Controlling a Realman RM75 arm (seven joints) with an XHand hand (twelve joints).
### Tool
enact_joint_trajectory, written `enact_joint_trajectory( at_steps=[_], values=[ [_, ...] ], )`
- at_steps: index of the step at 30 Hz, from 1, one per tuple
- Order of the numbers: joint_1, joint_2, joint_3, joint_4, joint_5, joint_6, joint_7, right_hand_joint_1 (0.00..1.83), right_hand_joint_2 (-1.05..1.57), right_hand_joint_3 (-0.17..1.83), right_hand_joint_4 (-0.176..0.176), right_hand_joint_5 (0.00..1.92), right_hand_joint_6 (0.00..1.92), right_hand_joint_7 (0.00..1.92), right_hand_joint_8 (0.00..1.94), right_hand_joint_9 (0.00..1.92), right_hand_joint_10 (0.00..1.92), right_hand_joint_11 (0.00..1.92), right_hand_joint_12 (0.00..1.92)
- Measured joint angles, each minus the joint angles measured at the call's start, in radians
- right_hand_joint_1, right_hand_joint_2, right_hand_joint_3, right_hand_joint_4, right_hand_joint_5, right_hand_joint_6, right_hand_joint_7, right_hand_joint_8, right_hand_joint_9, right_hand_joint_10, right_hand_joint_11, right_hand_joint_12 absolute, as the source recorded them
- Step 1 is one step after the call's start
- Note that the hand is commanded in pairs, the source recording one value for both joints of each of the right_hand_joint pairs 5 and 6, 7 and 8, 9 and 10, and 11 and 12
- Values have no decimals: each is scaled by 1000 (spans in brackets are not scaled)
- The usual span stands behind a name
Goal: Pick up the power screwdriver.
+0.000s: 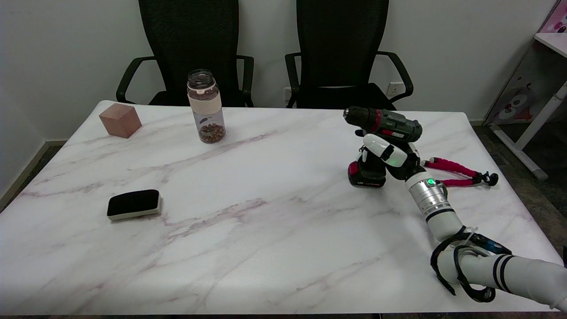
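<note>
At three o'clock on the counter [266, 230], the robot hand [390, 153] wrapped the power screwdriver's [383, 126] handle, base apparently still down; lifting straight up seemed next.

Only 1 view is covering the scene. The head camera is sitting above the near edge of the marble table [248, 230], looking down and across it toward the far wall. It is standing far enough back to be taking in nearly the whole tabletop, with 2 black chairs [341, 53] showing beyond the table's far edge and floor showing past its right side.
</note>
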Motion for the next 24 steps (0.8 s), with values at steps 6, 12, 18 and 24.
enact_joint_trajectory(
  at_steps=[6, 12, 18, 24],
  values=[
    [2, 0, 1, 0, 0, -4, 0, 900, 247, 693, 147, 855, 855, 855, 855, 1764, 1764, 1202, 1202],
    [5, 0, 1, 1, 0, -10, 0, 894, 253, 709, 117, 899, 899, 899, 899, 1765, 1765, 1205, 1205],
    [8, 0, 1, 1, 2, -14, 0, 889, 255, 741, 52, 987, 987, 987, 987, 1788, 1788, 1200, 1200],
    [13, 0, 1, 1, 2, -20, 0, 876, 273, 765, -1, 1380, 1380, 1380, 1380, 1865, 1865, 1180, 1180]
  ],
)
